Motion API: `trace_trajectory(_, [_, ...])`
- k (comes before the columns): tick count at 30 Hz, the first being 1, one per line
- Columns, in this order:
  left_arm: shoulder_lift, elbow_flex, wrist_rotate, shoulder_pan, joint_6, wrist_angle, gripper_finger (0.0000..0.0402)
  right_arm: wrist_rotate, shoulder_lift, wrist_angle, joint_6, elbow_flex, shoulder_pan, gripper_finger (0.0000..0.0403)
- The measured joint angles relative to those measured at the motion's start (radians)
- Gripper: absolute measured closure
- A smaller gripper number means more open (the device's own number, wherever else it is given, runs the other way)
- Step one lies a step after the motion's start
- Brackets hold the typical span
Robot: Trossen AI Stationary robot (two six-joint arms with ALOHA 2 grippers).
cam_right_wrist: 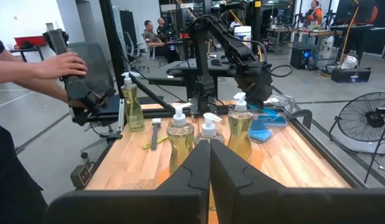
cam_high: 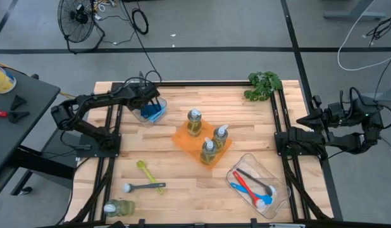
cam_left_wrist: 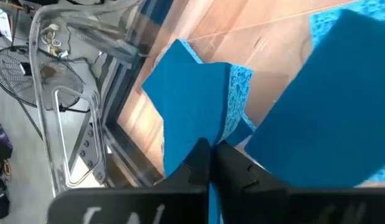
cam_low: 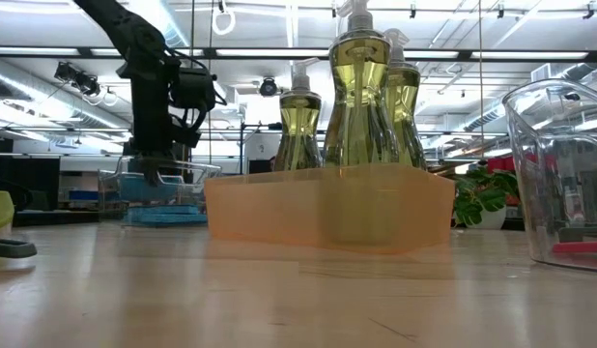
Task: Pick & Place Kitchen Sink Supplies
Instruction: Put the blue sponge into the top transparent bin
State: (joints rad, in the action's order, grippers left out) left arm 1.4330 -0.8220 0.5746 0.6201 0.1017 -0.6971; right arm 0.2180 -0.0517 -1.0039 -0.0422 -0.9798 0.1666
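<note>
Currently the left gripper is positioned over the clear bin at the far-left part of the table, where the blue sponges are collected. In the left wrist view its fingers are pressed together at the tips against the edge of one sponge; whether they actually pinch the sponge cannot be determined. The right gripper waits off the table's right side with its fingers closed and empty. Handling notes, given as judgement: a sponge is light, soft and compressible, so it deforms under the fingers and should be taken across its short sides near the middle, with a firm squeeze; a corner grip risks folding or slipping. Three soap bottles stand upright in the orange tray at table centre, and a fourth bottle stands upright at the near-left edge. These are heavier, rigid and smooth; grip the body below the pump, not the nozzle. The yellow-green brush and grey brush lie on the near-left tabletop, and the red brush lies in the bin at near right. Brushes are slim and stiff; grasp mid-handle.
</note>
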Motion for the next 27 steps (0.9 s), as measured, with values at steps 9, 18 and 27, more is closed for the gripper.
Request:
trace_trajectory(9, [0.000,0.005,0.000,0.019,0.023,0.041,0.0381,0.000,0.000,0.000,0.000,0.000,0.000,0.0389])
trace_trajectory(18, [0.000,0.005,-0.056,0.019,0.046,0.041,0.0360,0.000,0.000,0.000,0.000,0.000,0.000,0.0389])
trace_trajectory(27, [0.000,0.005,-0.067,0.018,0.034,0.062,0.0262,0.000,0.000,0.000,0.000,0.000,0.000,0.0389])
